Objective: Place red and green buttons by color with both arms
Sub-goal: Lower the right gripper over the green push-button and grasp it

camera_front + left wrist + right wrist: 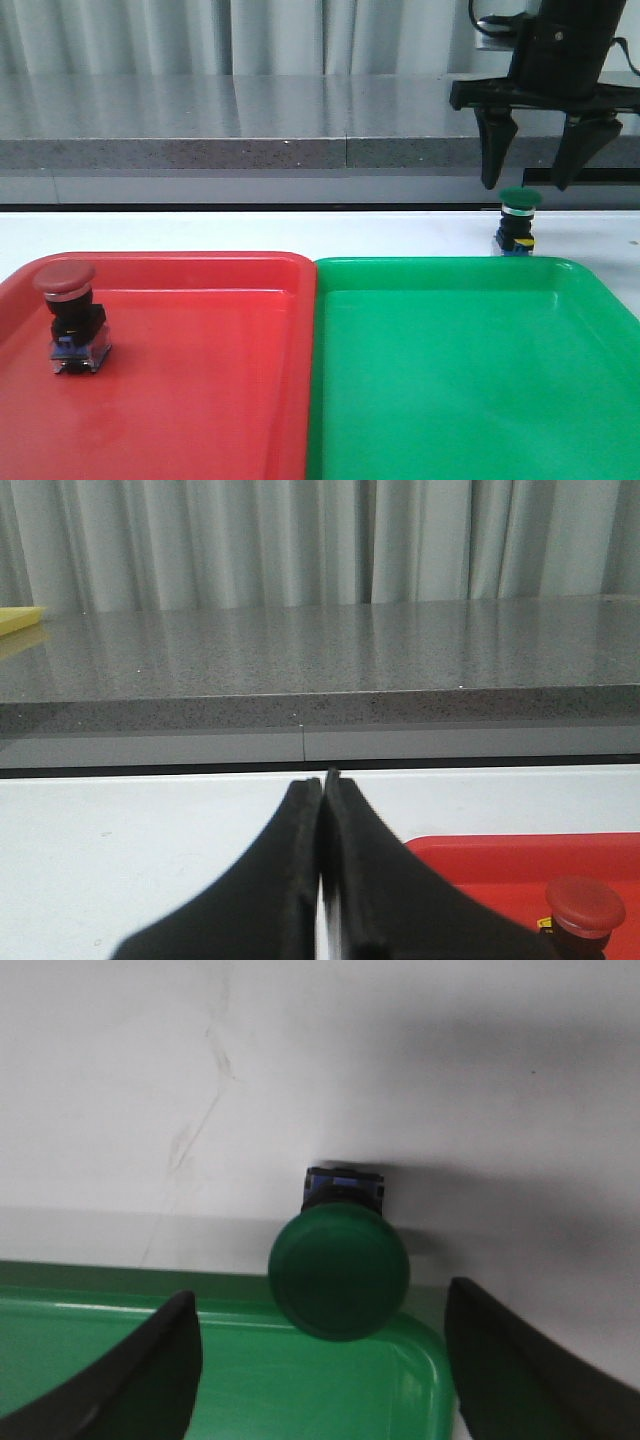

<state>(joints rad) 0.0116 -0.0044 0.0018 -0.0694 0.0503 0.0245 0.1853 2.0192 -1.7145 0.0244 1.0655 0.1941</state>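
Front view, upper right: right hand (528, 160) open above green button (518, 218) on desk (250, 232); best lowered centred before closing; left hand (323, 880) closed, empty.

The bench (250, 232) is plain white, with faint grey scuff lines showing in the right wrist view. On it lie two glossy trays: a red tray (200, 400) and a bright green tray (480, 400). The red button (70, 318) has a dark red cap over a black body with a blue base and a small yellow spot. The green button (517, 220) has a deep green cap, a silver ring, a black body and touches of yellow and blue low down. Both arms' jaws are matt black. Behind runs a speckled grey stone ledge (200, 120), and beyond it hang pale grey-white pleated curtains (150, 35). A yellow object (18, 620) shows at the ledge's edge in the left wrist view.
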